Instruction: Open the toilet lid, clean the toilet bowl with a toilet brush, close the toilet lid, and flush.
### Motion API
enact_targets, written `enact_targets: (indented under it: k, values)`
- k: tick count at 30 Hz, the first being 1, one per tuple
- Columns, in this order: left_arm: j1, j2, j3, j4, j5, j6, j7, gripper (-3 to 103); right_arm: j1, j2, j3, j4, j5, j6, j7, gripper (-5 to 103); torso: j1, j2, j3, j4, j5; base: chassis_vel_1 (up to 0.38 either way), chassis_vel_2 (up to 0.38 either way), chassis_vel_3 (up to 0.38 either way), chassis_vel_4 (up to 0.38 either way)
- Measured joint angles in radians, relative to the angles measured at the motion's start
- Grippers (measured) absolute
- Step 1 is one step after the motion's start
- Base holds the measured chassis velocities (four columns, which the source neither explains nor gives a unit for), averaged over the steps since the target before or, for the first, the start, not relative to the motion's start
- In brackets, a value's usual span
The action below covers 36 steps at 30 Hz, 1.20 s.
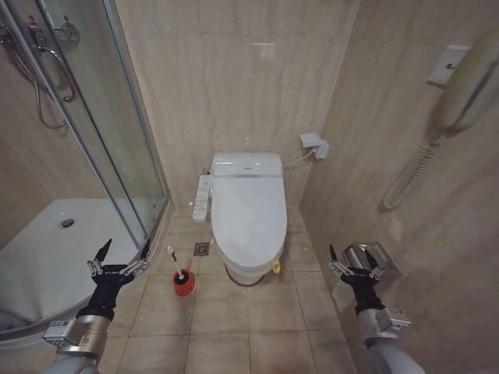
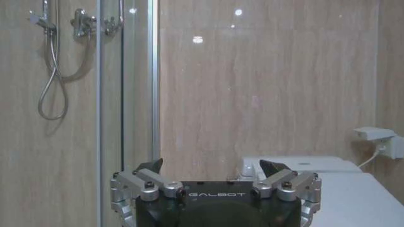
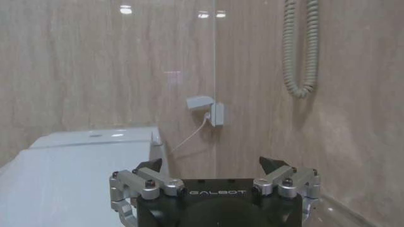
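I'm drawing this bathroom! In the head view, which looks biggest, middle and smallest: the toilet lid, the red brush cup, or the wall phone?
1. The toilet lid looks biggest.
2. The wall phone looks next, though it is nearer the camera, so its real size is unsure.
3. The red brush cup looks smallest, on the floor beside the toilet.

Both arms reach forward and low, left gripper [image 1: 125,254] and right gripper [image 1: 355,259] spread wide, holding nothing.

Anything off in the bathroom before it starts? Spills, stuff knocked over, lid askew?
Nothing stands out. The toilet lid is shut and sits square, the toilet brush stands in its red cup on the floor left of the toilet, and the tiles look dry. The left gripper and the right gripper hover open, holding nothing.
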<state>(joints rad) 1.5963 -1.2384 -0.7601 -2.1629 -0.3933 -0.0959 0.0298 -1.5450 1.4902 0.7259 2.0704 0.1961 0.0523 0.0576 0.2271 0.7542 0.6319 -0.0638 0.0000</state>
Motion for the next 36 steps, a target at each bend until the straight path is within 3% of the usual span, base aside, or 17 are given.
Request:
enact_targets:
  k: [18,31,36]
  values:
    - [0.001,0.0,0.0,0.0,0.0,0.0,0.0,100,-0.01,-0.018,0.021,-0.023,-0.005,0.038,0.018,100,-0.001,0.001,-0.001,-0.0001,0.0001,-0.031,0.029,0.034,-0.037]
    - [0.0,0.0,0.0,0.0,0.0,0.0,0.0,100,0.002,-0.015,0.021,-0.036,-0.075,0.092,0.011,100,-0.001,0.0,0.0,-0.0002,-0.0001,-0.085,0.088,0.089,-0.093]
    - [0.001,0.0,0.0,0.0,0.0,0.0,0.0,100,-0.006,-0.026,0.016,-0.039,-0.139,0.068,0.0,100,-0.001,0.0,-0.001,-0.0005,-0.0001,0.035,-0.067,-0.053,0.045]
